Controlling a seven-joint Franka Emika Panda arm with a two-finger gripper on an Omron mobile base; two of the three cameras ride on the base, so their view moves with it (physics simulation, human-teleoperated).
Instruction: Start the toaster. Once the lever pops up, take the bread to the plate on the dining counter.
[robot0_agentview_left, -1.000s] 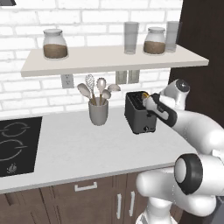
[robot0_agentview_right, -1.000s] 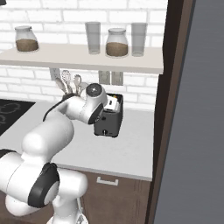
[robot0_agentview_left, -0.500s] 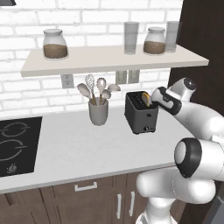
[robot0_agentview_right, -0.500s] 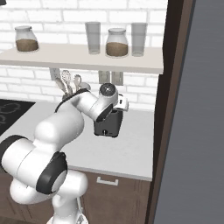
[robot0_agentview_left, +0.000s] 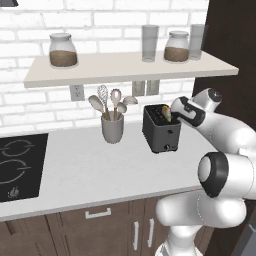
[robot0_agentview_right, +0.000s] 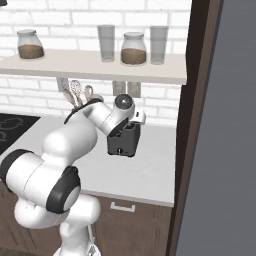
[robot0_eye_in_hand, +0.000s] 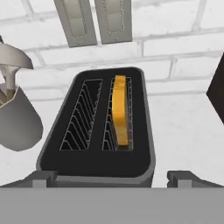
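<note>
The black toaster (robot0_agentview_left: 161, 131) stands on the white worktop against the brick wall, also seen as the toaster (robot0_agentview_right: 124, 143) from the other side. In the hand view I look down into the toaster (robot0_eye_in_hand: 100, 162). The bread (robot0_eye_in_hand: 120, 109), a yellow-tan slice, stands upright in its right slot, and the left slot is empty. The bread (robot0_agentview_left: 166, 114) pokes above the toaster's top. My gripper (robot0_eye_in_hand: 112, 179) is open, with its fingertips (robot0_eye_in_hand: 41, 178) wide apart at the toaster's near edge, touching nothing. My gripper (robot0_agentview_left: 173, 111) hovers at the toaster's upper right. The plate and dining counter are out of view.
A grey utensil cup (robot0_agentview_left: 112, 127) with spoons and a whisk stands left of the toaster. A black hob (robot0_agentview_left: 17, 165) lies at the far left. A shelf (robot0_agentview_left: 125, 67) with jars and glasses hangs overhead. A dark tall cabinet (robot0_agentview_right: 197, 125) bounds the right.
My hand has risen slightly and shifted a little right, from the toaster's side to beside its top. The toaster has stayed put.
</note>
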